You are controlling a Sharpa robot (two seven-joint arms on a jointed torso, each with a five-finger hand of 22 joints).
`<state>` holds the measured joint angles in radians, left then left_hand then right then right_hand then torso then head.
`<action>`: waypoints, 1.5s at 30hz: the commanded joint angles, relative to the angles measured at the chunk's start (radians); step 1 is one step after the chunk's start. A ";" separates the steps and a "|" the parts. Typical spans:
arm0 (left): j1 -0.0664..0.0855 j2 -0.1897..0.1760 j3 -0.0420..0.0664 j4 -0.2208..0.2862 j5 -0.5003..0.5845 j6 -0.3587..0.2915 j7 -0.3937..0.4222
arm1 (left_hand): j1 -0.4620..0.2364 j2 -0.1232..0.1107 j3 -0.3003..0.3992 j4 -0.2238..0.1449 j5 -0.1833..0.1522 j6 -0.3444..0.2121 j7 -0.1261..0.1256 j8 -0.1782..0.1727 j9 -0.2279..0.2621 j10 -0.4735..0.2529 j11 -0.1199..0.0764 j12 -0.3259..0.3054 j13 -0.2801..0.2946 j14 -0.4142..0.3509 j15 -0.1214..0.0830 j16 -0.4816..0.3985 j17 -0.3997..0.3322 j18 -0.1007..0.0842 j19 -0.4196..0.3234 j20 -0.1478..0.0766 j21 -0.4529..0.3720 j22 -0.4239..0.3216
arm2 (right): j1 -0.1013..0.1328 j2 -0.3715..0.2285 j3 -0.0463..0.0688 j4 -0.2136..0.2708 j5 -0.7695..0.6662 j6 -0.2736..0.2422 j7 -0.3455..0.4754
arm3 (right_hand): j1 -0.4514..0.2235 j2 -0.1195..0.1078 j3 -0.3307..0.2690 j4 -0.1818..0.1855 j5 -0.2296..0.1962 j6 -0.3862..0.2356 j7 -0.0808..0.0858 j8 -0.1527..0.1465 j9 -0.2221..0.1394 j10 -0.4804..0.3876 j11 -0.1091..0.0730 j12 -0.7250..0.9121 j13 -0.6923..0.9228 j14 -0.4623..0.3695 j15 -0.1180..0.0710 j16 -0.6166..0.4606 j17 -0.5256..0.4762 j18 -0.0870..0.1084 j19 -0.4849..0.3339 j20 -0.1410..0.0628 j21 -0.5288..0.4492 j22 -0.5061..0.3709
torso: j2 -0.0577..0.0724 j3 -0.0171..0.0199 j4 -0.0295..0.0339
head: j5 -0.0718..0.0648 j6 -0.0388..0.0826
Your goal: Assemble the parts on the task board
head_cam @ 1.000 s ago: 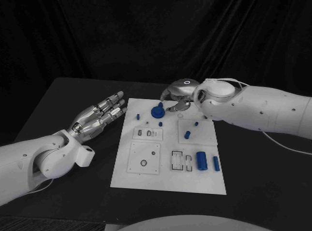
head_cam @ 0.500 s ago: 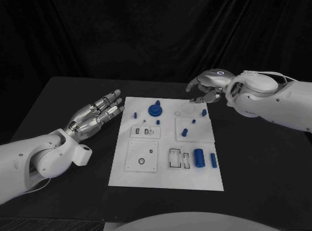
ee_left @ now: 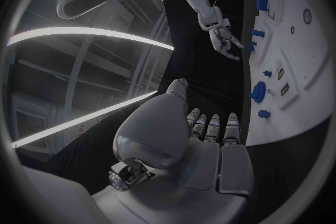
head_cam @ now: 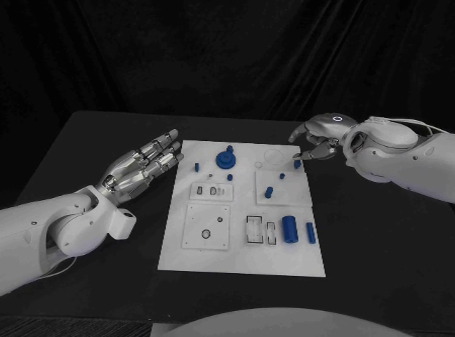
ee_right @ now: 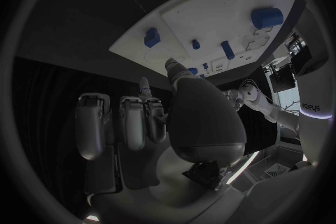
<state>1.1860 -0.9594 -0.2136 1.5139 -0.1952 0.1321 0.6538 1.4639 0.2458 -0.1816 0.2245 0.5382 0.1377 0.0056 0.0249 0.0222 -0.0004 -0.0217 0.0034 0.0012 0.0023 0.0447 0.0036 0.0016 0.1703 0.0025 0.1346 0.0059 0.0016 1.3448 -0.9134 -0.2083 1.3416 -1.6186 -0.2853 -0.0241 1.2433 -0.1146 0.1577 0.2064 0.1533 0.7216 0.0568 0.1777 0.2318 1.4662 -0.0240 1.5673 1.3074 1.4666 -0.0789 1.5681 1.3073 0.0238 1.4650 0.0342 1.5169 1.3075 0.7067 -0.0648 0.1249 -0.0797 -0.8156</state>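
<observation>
The task board lies flat in the middle of the black surface, its long axis running away from the robot. The blue parts are spread over it: a round knobbed part stands near the far edge, a small peg sits at the far left, another small peg stands at the far right edge, a short pin rests in the square insert right of centre, and two cylinders lie side by side in the near right area with their long axes parallel to the board's long axis. The right hand hovers just beyond the far right corner of the board, above the surface, fingers curled inward; no part is visible between them, and the right wrist view shows the fingers folded with nothing held. The far-right peg lies just beside this hand, toward the board's centre and slightly nearer the robot. The left hand hovers off the left edge of the board, palm flat, fingers extended and apart, holding nothing; its fingertips point toward the far left corner. By judgement, the right hand is the nearer one to the far-right peg and to the cylinders, so a pick on that side would call for a short inward approach from the right.
</observation>
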 commanded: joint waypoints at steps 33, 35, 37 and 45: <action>-0.001 0.002 0.001 -0.006 0.000 0.022 0.001 | 0.006 0.007 0.003 -0.012 0.008 -0.003 0.007 0.004 0.001 0.000 0.009 -0.003 -0.001 -0.002 0.007 -0.004 -0.002 -0.008 -0.002 0.008 -0.006 -0.002 | -0.032 -0.011 0.000 -0.028 -0.002 0.012 -0.027 | -0.028 -0.085 -0.077 0.089 -0.104 0.024 -0.007 0.000 -0.015 0.105 -0.009 0.004 0.263 0.104 -0.010 0.003 0.263 -0.007 0.070 -0.009 -0.002 0.235 | -0.001 -0.0018 0.0006 | 0.002 -0.005; -0.001 0.002 0.001 -0.006 0.000 0.022 0.001 | 0.006 0.007 0.003 -0.012 0.008 -0.003 0.007 0.004 0.001 0.000 0.009 -0.003 -0.001 -0.002 0.007 -0.004 -0.002 -0.008 -0.002 0.008 -0.006 -0.002 | -0.033 -0.010 0.000 -0.029 -0.002 0.013 -0.027 | -0.022 -0.081 -0.074 0.087 -0.103 0.025 -0.006 0.001 -0.015 0.105 -0.009 0.004 0.263 0.104 -0.010 0.003 0.263 -0.007 0.070 -0.009 -0.002 0.235 | -0.001 -0.0017 0.0004 | 0.002 -0.004; -0.001 0.002 0.001 -0.006 0.000 0.023 0.000 | 0.006 0.007 0.003 -0.012 0.008 -0.003 0.007 0.004 0.001 0.000 0.009 -0.003 -0.001 -0.002 0.007 -0.004 -0.002 -0.008 -0.002 0.008 -0.006 -0.002 | -0.036 -0.009 0.000 -0.031 -0.002 0.015 -0.027 | 0.004 -0.069 -0.064 0.086 -0.100 0.027 -0.009 0.001 -0.016 0.105 -0.011 0.004 0.263 0.104 -0.011 0.003 0.263 -0.007 0.071 -0.011 -0.001 0.235 | -0.001 -0.0016 0.0007 | 0.002 -0.004; -0.001 0.002 0.001 -0.008 0.000 0.024 -0.002 | 0.006 0.007 0.003 -0.012 0.008 -0.003 0.007 0.004 0.001 0.000 0.009 -0.003 -0.001 -0.002 0.007 -0.004 -0.002 -0.008 -0.002 0.008 -0.006 -0.002 | -0.043 -0.005 0.000 -0.036 -0.002 0.016 -0.025 | 0.078 -0.052 -0.043 0.078 -0.070 0.034 -0.014 0.002 -0.019 0.105 -0.014 0.004 0.263 0.104 -0.015 0.003 0.263 -0.006 0.070 -0.014 -0.004 0.235 | -0.002 -0.0011 0.0010 | 0.002 -0.007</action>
<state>1.1858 -0.9587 -0.2137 1.5048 -0.1954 0.1432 0.6441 1.4639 0.2458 -0.1802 0.2178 0.5422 0.1377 0.0055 0.0249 0.0222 -0.0004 -0.0217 0.0034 0.0011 0.0022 0.0446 0.0036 0.0013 0.1703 -0.0011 0.1380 0.0059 0.0016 1.3040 -0.9182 -0.2086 1.3065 -1.6185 -0.2728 -0.0328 1.3169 -0.1678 0.1094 0.2855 0.0781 0.7505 0.0462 0.1778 0.2139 1.4662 -0.0312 1.5673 1.3079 1.4642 -0.0885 1.5681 1.3073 0.0238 1.4650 0.0268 1.5169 1.3073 0.7052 -0.0662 0.1259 -0.0778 -0.8216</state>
